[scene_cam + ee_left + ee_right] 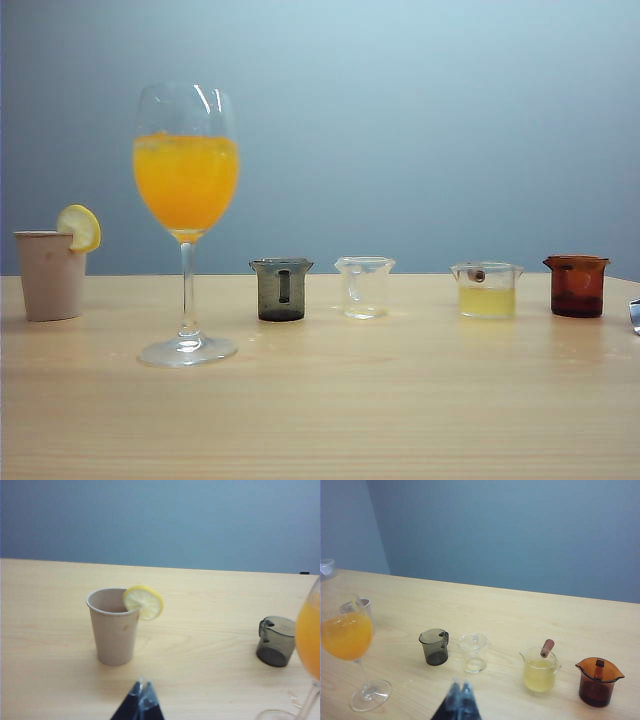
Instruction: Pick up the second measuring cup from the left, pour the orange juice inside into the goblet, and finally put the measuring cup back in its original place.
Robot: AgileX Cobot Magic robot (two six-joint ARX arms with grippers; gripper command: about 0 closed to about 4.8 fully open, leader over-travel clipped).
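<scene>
Standing empty on the tabletop (320, 420), the second measuring cup (364, 287) looks returned, orange juice (186, 180) filling the goblet (187, 225) (both hands, left hand (140, 700) and right hand (459, 700), each shut, hold nothing).

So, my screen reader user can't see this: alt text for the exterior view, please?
A goblet holding orange juice stands left on a wooden table; the second measuring cup sits empty in a row of four cups. A beige tumbler with lemon stands far left.

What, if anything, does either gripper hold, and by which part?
Nothing is held. The left gripper and right gripper are both shut on nothing, above the table; the second measuring cup stands empty in its row.
</scene>
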